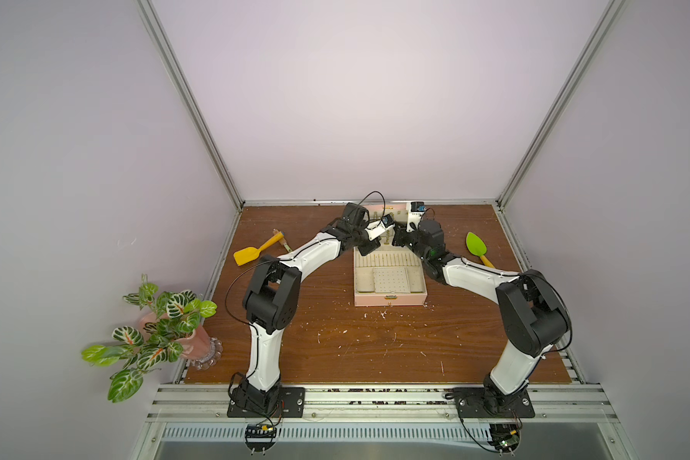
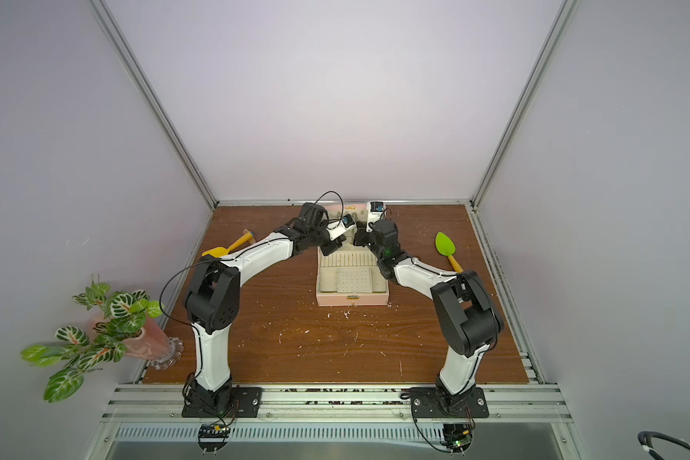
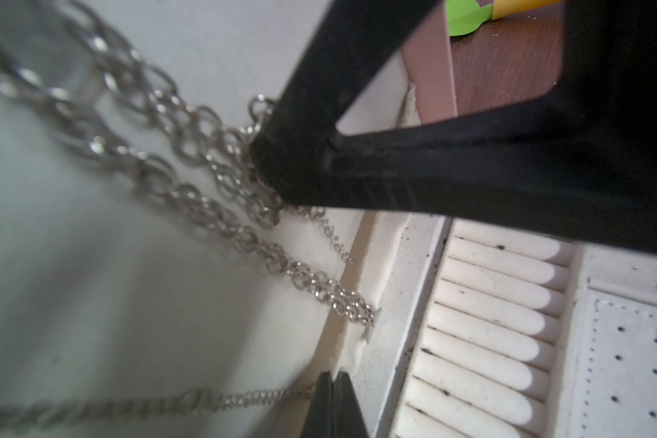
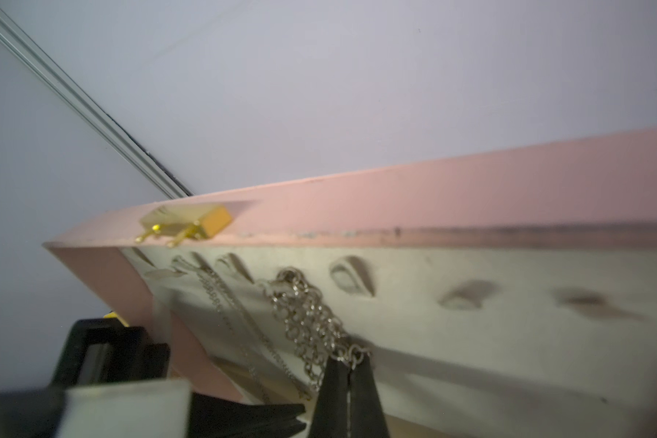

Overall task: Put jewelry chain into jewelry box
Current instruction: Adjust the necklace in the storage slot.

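The pale pink jewelry box point(image 1: 389, 298) point(image 2: 351, 299) lies open mid-table, its lid standing at the back. The chunky silvery jewelry chain point(image 4: 308, 318) point(image 3: 190, 144) hangs from a hook on the lid's cream lining point(image 4: 471, 341). My right gripper point(image 4: 348, 358) is shut on its links, pressed against the lining. It is also seen as the big black fingers point(image 3: 357, 182) in the left wrist view. My left gripper point(image 3: 332, 379) is shut just below it, near the hinge. A thin chain point(image 3: 205, 400) runs taut into its tips. Both grippers meet at the lid in both top views point(image 1: 389, 240) point(image 2: 350, 239).
The tray holds ring-roll rows point(image 3: 490, 326) and a perforated panel point(image 1: 391, 280). A gold clasp point(image 4: 190, 223) sits on the lid's rim. A yellow spatula point(image 1: 248, 255) lies left of the box and a green one point(image 1: 475, 243) right. A potted plant point(image 1: 156, 330) stands off the table's left edge.
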Tool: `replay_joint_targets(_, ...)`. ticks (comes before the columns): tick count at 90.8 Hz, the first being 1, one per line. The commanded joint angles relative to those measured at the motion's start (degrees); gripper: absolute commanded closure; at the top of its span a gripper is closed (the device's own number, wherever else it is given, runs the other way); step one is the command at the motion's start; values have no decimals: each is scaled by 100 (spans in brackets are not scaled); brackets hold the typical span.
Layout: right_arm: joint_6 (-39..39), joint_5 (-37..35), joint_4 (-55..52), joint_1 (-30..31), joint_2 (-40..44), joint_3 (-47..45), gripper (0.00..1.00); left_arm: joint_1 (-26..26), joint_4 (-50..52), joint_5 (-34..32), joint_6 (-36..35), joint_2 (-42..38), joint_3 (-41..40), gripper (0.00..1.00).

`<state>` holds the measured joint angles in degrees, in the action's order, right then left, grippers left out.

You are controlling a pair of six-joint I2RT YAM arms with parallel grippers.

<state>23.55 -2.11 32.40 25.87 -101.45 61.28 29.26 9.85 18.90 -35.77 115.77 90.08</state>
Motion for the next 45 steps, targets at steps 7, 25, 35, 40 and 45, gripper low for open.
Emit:
replay_joint_targets(7, -55, -93, 246, -3, -78, -77, 100, -1, -185, 320, 10, 5, -43, 99)
replay_joint_targets(25, -10, -19, 213, -3, -126, -120, 97, 1, -179, 312, 13, 1, -43, 99)
replay_joint_targets(35, 0, -29, 226, -7, -55, -190, 88, -7, -176, 321, 15, -1, -43, 99)
replay_joint_targets(40, 0, -37, 225, -3, -12, -212, 85, -8, -183, 316, 17, -6, -43, 99)
replay_joint_targets(45, -8, -43, 222, -7, 42, -250, 81, -8, -184, 317, 17, -3, -43, 99)
